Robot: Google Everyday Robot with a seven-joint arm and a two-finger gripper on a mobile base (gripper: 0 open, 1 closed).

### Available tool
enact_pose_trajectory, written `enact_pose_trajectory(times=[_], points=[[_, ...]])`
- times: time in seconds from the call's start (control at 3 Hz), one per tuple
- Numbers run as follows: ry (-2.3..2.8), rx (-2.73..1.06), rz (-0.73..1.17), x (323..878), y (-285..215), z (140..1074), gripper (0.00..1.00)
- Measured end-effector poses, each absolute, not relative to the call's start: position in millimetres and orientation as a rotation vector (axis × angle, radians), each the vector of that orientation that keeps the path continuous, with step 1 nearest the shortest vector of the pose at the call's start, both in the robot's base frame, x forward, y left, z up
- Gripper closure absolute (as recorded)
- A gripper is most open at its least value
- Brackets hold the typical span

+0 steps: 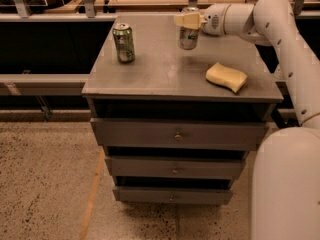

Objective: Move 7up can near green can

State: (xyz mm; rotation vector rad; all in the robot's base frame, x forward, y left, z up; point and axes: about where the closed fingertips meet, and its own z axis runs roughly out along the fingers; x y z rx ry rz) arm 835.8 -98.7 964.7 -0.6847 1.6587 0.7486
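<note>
1. The drawers (pixel 150 134) and the front lip of the surface (pixel 165 69) lie nearest; the carry has no business here, so the path should stay back from that edge
2. The yellow sponge (pixel 226 76) rests near the right front corner, well apart from both cans. A leftward sweep leads away from it, so I judge it no obstacle
3. The green can (pixel 123 42) stands upright toward the left side, with bare surface on its right. That free patch just beside it is the place to aim for. Stop short of touching, since a light can probably tips at a nudge
4. The 7up can (pixel 189 33) is upright at the far middle, well apart from the green can. I cannot tell whether its base sits on the surface or just above it. A small lift before travelling would prevent dragging
5. The pincer (pixel 188 20) reaches in from the right on the white arm (pixel 240 20) and is clenched on the upper part of the 7up can. With so high a hold the can may swing, so move slowly, keep it level, and lower it until the base sits flat before letting go
6. The far edge of the surface runs close behind the held can, so the route should angle left and slightly forward
</note>
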Motion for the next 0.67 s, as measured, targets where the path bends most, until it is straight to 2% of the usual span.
enact_pose_trajectory(times=[0.67], points=[[1.676,-0.723,0.848,821.9,-42.1,954.8,1.00]])
